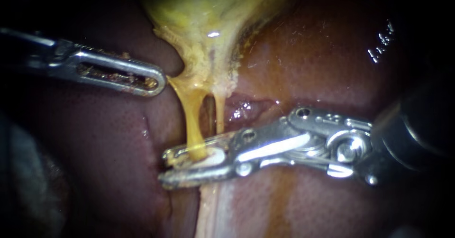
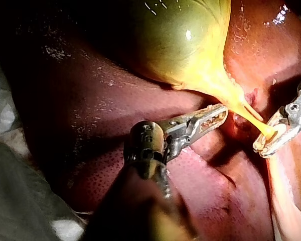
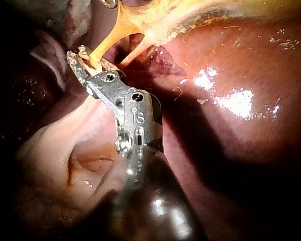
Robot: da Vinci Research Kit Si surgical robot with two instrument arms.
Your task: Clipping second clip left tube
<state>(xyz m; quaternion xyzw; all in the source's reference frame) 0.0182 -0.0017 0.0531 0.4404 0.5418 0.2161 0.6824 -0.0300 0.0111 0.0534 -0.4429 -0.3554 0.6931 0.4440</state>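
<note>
Close endoscope and both wrist cameras all face the same tubes.

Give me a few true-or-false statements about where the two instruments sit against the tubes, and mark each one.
1. The right instrument has its claw open, with the left tube between the two halves. True.
2. The left instrument is gripping the left tube. False: it lies off to the side by the gallbladder neck, claw shut and holding nothing.
3. Two tubes run down from the gallbladder, the right tube being the thinner. True.
4. The white clip is closed on the right tube. False: it sits inside the right instrument's open claw.
</note>
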